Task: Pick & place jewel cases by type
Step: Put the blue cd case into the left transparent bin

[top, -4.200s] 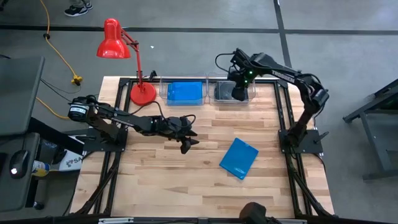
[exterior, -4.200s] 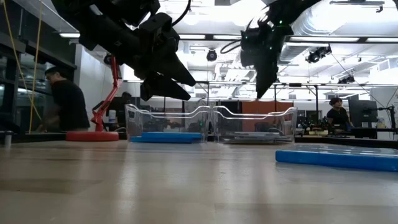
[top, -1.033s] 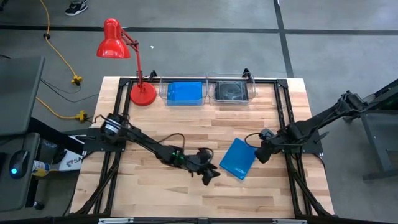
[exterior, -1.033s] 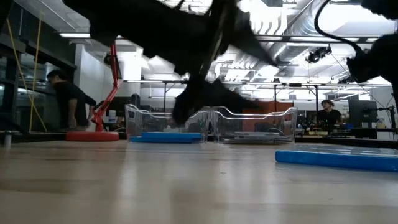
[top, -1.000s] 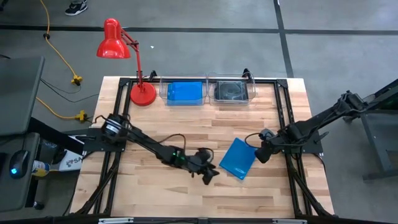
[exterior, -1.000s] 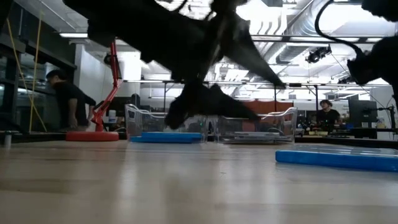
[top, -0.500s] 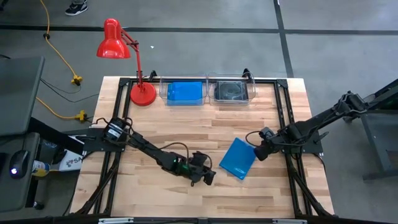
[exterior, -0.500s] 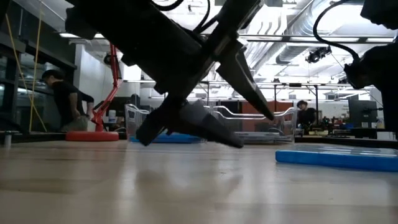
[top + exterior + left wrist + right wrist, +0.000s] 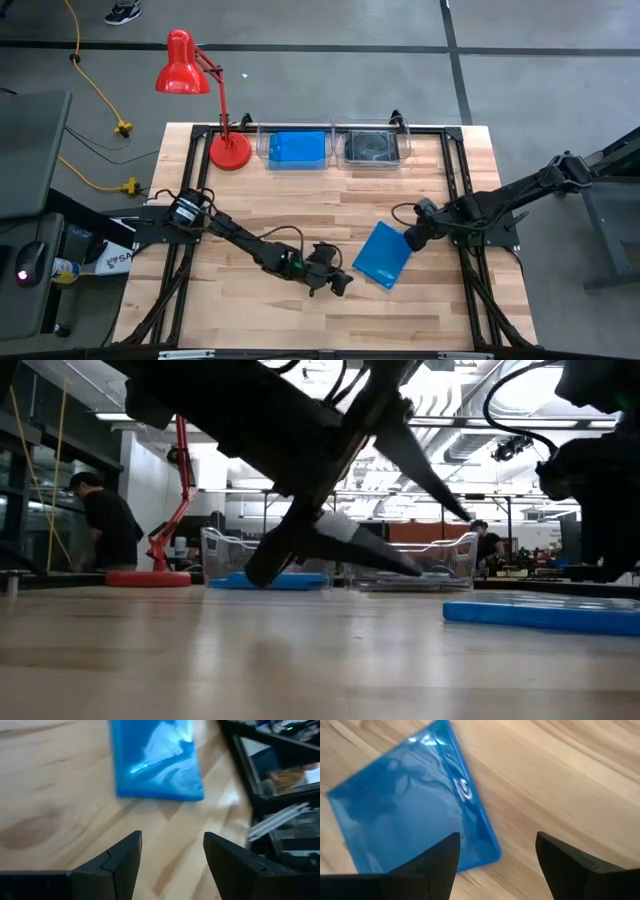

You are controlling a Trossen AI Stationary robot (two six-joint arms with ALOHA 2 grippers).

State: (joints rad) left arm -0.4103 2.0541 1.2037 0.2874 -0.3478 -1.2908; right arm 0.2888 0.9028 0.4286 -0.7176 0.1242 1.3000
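Jewel cases are nearly sorted: one blue jewel case lies flat on the wooden table, alone in the middle-right of the boards, tilted off the grain. At the far edge two clear bins stand side by side; the left bin holds blue cases and the right bin holds dark smoky ones, so the lone case seems bound for the blue bin.

Both arms flank it. The left gripper sits low over the boards just beside the case's near-left edge, its two fingers spread wide and empty, the case lying ahead of them. The right gripper is at the opposite, far-right edge, also spread and holding nothing; its fingers straddle the view of one corner of the case.

A thin flat case offers no edge to pinch from above, so this two-sided stance looks meant for one claw to brace or tip the case while the other gets under an edge.
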